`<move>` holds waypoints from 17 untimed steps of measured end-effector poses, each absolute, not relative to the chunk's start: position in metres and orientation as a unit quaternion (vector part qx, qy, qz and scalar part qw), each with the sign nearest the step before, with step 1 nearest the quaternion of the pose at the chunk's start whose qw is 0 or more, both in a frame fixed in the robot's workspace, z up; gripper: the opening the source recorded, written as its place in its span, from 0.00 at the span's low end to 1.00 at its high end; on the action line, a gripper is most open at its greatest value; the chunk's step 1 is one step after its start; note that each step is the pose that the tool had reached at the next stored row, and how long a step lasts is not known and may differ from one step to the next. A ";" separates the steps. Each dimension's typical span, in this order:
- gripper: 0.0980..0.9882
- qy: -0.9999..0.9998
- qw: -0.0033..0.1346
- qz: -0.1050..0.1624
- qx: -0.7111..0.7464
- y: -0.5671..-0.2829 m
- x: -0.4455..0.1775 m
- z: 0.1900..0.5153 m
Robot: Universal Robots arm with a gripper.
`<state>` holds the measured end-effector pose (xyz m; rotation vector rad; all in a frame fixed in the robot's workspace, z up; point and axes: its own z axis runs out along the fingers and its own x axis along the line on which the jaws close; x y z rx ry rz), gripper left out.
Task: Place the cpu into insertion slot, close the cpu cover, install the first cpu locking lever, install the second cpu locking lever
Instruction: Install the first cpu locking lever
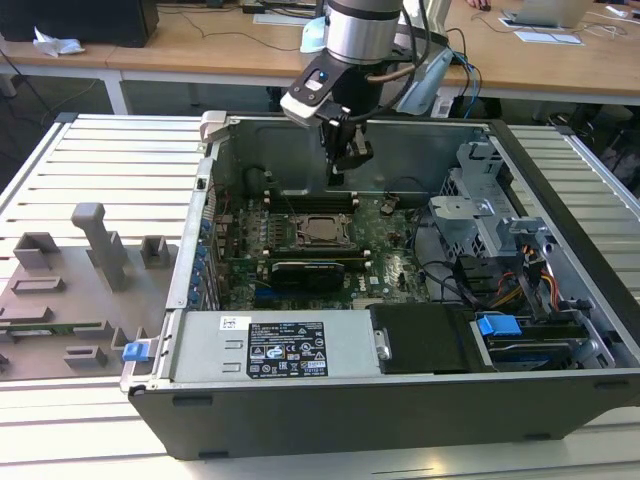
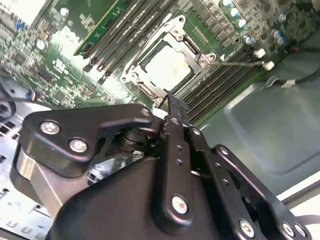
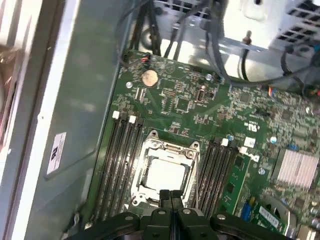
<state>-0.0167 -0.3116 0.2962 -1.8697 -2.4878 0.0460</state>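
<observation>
Labels: white sticker [image 3: 57, 152] on the grey sheet-metal case wall; black label [image 1: 287, 348] with white print on the cover plate in the exterior view; print not legible on either.

Materials: green motherboard [image 3: 200, 100], densely populated; round silver coin cell [image 3: 149, 77]; ribbed silver heat sink [image 3: 297, 170]; long black memory slots [image 3: 120, 165] either side of the socket.

Task parts: cpu [image 3: 162, 175], flat square with pale silver-grey top, sits in the insertion slot [image 3: 142, 170]. cpu cover [image 3: 170, 146], thin bright metal frame, lies flat around the chip, which shows through its square opening. A thin metal rod [image 2: 235, 63] runs out from one corner of the frame across the memory slots.

gripper [image 3: 170, 195]: matte black, screwed linkage. Fingers [image 3: 164, 196] pressed together, nothing between them. In both wrist views the tips line up with the near edge of the cover, above it; they do not touch it
</observation>
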 end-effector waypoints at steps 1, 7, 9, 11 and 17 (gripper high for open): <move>0.01 -0.813 0.014 0.015 -0.582 -0.312 -0.017 0.296; 0.01 -0.858 0.013 0.016 -0.514 -0.312 -0.017 0.296; 0.01 -0.871 0.013 0.017 -0.491 -0.312 -0.017 0.296; 0.01 -0.881 0.012 0.017 -0.474 -0.312 -0.017 0.296; 0.01 -0.905 0.011 0.017 -0.424 -0.312 -0.017 0.296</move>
